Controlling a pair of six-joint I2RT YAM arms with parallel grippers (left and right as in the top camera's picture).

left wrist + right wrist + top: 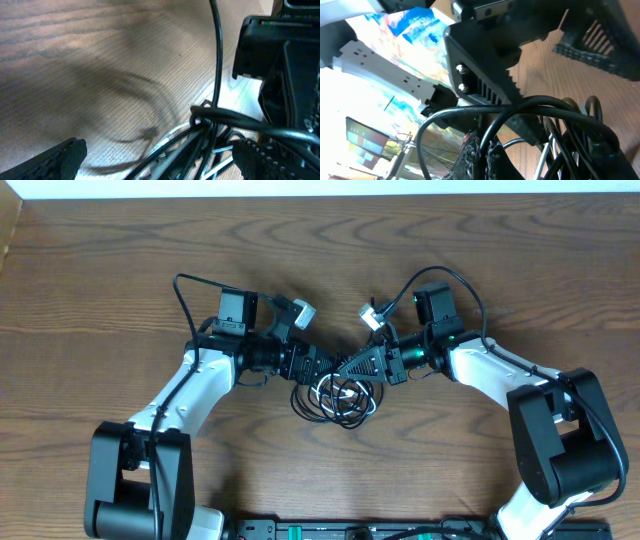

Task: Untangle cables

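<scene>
left hand (160, 152): spread wide, holds nothing, one finger on each side of the bundle
right hand (482, 150): closed tight, tips against a black strand; can't tell if it's pinched
table (120, 260): brown wood grain
cables (338, 395): black and white coil, table centre, just below both hands' tips

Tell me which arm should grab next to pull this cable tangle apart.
Probably left: the left claw is open around the cables; the right claw is shut on them, anchoring.
</scene>
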